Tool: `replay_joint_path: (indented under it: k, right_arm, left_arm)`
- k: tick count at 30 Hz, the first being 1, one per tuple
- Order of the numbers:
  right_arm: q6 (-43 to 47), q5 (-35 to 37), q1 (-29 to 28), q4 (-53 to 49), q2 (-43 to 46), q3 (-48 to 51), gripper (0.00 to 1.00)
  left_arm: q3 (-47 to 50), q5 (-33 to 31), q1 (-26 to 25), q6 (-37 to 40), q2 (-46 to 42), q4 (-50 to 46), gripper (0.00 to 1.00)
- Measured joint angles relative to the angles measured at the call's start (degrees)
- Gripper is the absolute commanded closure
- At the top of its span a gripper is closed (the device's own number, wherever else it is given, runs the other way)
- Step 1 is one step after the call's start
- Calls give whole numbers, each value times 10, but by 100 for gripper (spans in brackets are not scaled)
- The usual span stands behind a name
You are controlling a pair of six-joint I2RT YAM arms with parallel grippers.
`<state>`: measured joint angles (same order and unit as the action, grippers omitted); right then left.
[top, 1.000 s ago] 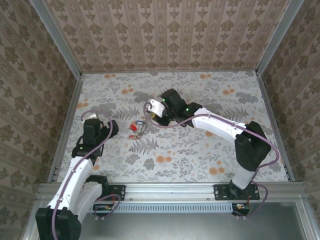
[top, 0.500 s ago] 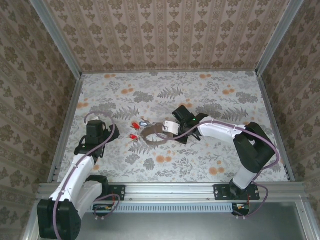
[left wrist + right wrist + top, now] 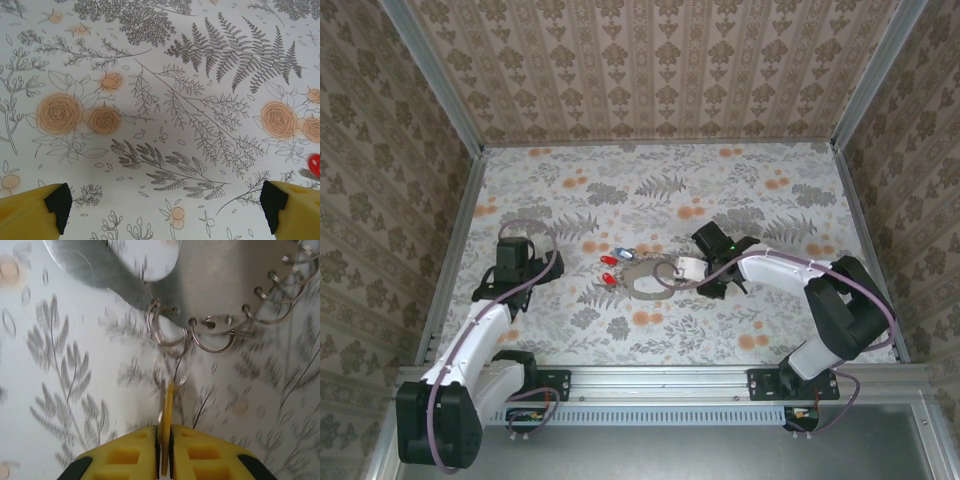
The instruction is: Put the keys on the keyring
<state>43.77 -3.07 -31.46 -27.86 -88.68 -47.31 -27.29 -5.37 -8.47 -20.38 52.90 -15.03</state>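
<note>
On the right side of the keyring [image 3: 215,282], the right gripper [image 3: 164,432] has its pads pressed together on a thin yellow key [image 3: 169,400], seen edge-on. The key's tip reaches a small ring [image 3: 212,340] that hangs from the keyring; whether they are already linked I cannot tell. I judge that threading this key is the step in hand, and the next move needs a fine push onto the ring, then a clean release. Just left of the keyring lie two red keys [image 3: 611,278]. Further left, well apart, the left gripper [image 3: 165,202] hovers spread wide and empty. A blue key [image 3: 626,252] lies just behind the keyring.
</note>
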Motion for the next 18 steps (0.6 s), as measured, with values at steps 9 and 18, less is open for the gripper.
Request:
replay_joint_path:
  k: [9,18]
  right_arm:
    - [-5,23,25,-40,30,20,60]
    - [-100,-74,84,30,310,12,1]
  left_arm:
    - [-21,-41,0,21,13,5,0]
    - [-36,-8,0,120,-65,9,0]
